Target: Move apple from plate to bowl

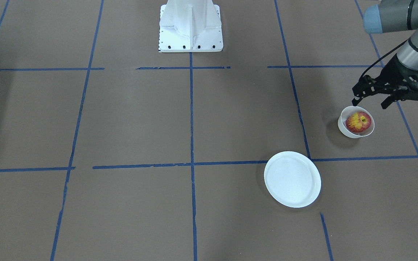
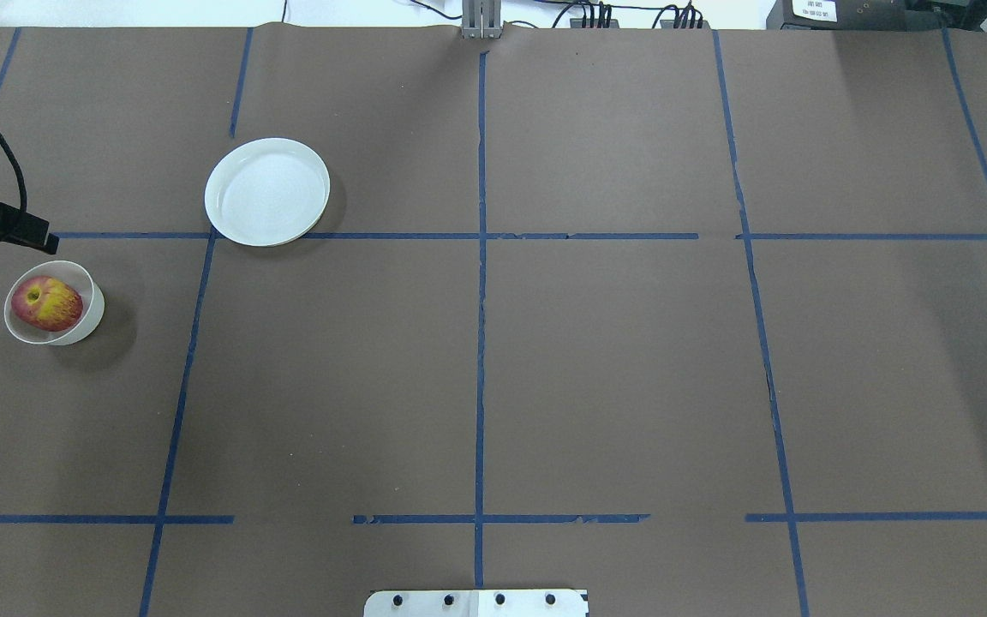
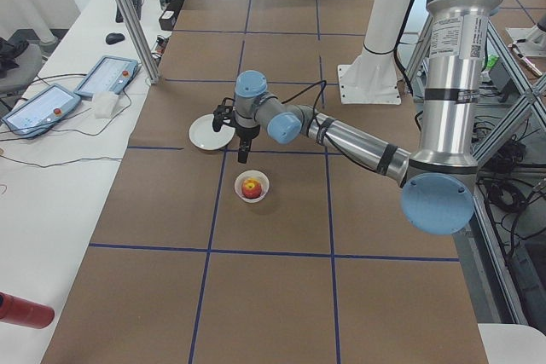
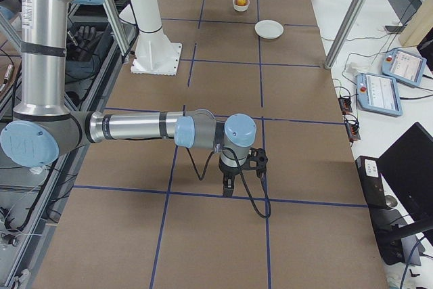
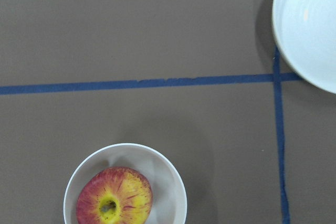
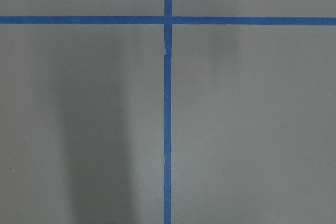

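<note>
1. The apple (image 1: pixel 358 121) sat in the bowl (image 1: pixel 341 125); in the front-facing view the plate (image 1: pixel 292 179) lay apart at the bowl's 7 o'clock.
2. The left gripper (image 1: pixel 369 104) hung above the bowl's far rim, fingers (image 1: pixel 386 103) spread wide, holding nothing.
3. The right gripper (image 4: pixel 242 175): open, holding nothing.

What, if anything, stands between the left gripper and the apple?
Nothing visible. The apple already lies in the bowl, uncovered, with the open left gripper hovering close by; the plate sits apart.

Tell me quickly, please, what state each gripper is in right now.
Left gripper: open, holding nothing.
Right gripper: open, holding nothing.
</note>
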Controlling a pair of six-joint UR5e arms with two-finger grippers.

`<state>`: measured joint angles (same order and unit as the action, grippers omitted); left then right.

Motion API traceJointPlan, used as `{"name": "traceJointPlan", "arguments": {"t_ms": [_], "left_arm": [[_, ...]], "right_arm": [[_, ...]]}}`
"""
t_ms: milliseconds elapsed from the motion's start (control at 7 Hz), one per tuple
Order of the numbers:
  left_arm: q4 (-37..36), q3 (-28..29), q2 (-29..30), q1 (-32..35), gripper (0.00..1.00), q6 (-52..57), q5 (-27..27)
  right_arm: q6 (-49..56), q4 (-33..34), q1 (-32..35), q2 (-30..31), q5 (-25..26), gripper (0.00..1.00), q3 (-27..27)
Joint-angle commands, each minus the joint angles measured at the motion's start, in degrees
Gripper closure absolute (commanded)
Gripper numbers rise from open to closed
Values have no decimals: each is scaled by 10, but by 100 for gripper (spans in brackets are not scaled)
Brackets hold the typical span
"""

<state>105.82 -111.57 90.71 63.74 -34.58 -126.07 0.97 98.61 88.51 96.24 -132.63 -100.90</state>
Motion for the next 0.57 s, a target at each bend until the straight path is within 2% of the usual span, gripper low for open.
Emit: {"name": "traceJointPlan", "arguments": {"t_ms": [0,143,286,429], "left_arm": [[-99,-27,-1,119,0,113,-75],[-139,-27,-6,142,0,166,-83],[-183,-4,-18,175,0,256,-80],[-209,40,-23,237,0,364,-80]], "right_arm": [[0,0,0,0,0,0,0],[0,0,0,-1,0,0,0],[0,0,0,0,0,0,1],[0,0,1,0,0,0,0]]}}
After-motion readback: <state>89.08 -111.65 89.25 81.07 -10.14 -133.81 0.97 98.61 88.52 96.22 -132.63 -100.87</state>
